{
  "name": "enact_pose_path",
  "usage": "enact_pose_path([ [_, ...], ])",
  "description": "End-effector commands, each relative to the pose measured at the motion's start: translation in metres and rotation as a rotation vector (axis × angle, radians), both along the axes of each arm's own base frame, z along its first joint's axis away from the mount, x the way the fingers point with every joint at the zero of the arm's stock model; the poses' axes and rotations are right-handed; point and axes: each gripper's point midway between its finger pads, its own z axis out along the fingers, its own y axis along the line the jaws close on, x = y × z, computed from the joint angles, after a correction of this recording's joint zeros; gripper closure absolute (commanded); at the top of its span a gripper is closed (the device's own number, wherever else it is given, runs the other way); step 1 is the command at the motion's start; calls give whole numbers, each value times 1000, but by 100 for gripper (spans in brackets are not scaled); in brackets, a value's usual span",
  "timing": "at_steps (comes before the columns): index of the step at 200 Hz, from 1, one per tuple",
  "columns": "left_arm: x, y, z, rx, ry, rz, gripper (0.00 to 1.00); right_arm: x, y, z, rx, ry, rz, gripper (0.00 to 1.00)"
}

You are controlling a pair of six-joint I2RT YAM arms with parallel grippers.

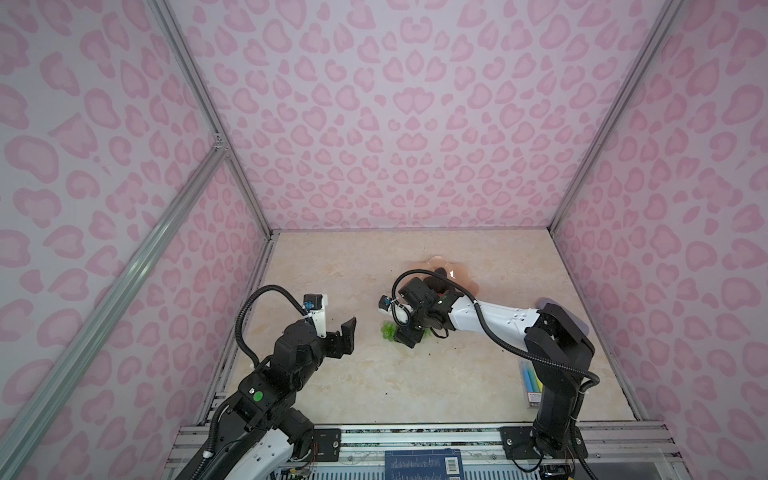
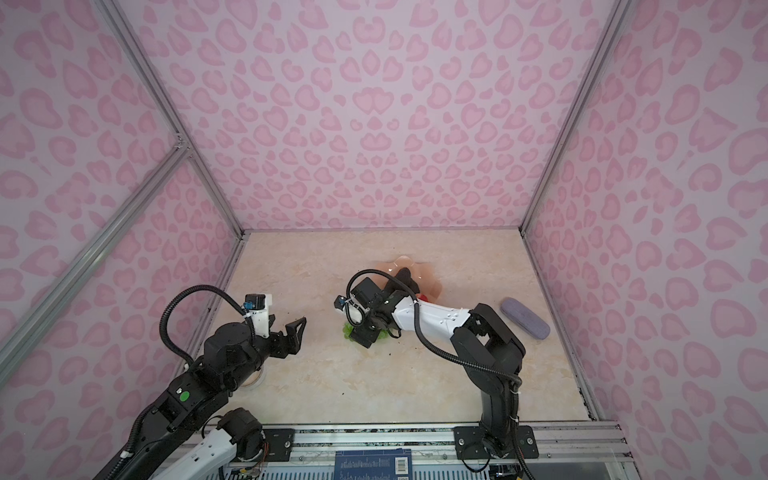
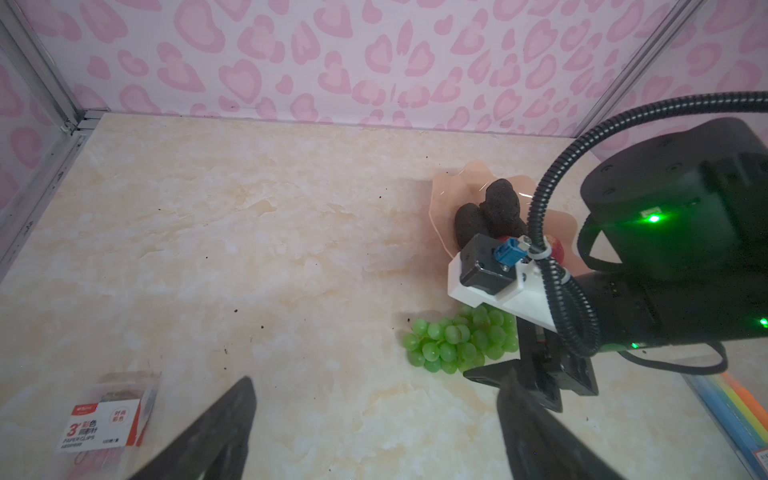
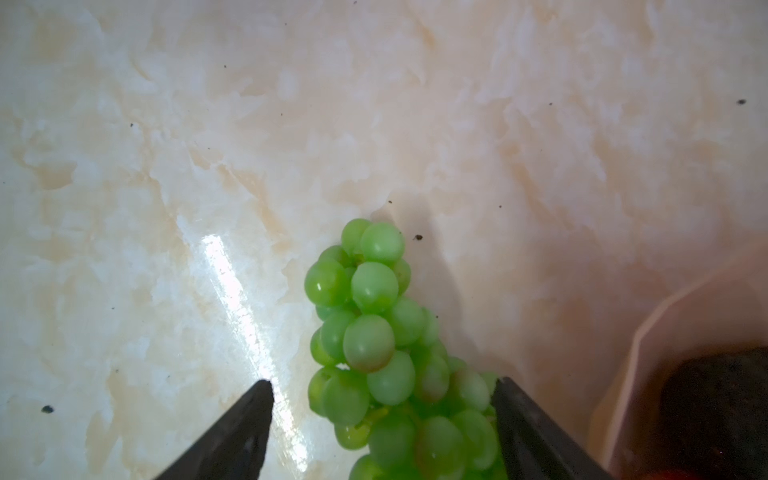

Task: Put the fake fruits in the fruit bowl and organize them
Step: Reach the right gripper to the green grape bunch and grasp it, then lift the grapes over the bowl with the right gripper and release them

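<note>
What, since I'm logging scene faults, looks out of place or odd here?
The green grapes lie on the table, outside the fruit bowl that already holds the avocados; the right gripper straddles them with jaws open. Small dark specks dot the table, like crumbs or dirt.

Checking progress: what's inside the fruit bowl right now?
At least two dark avocados and part of a red fruit lie in the fruit bowl. The right arm covers the rest, so further fruit cannot be counted. The grapes are outside it, on the table.
</note>
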Motion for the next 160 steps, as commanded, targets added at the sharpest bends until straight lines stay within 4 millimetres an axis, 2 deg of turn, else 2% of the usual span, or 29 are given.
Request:
enact_pose_path([
  [1,2,-2,4,-7,-18,-6,9,6,0,-10,-41,-19,12,16],
  [35,2,-3,3,-5,-14,-11,9,14,6,-31,-104,-14,17,18],
  [58,2,-2,3,-3,-17,-7,9,14,11,-43,-111,20,17,24],
  [72,2,-2,4,-2,-22,-6,9,10,16,-46,-97,44,16,32],
  [92,3,-3,3,-1,-21,-10,9,2,22,-48,-65,82,13,50],
  [127,3,-3,4,2,-20,-11,9,-11,40,-41,13,133,-22,71],
  [142,4,-3,4,3,-20,-8,9,-16,53,-33,105,176,-61,77],
  [160,3,-2,4,3,-24,-6,9,-21,69,-15,232,209,-118,79],
])
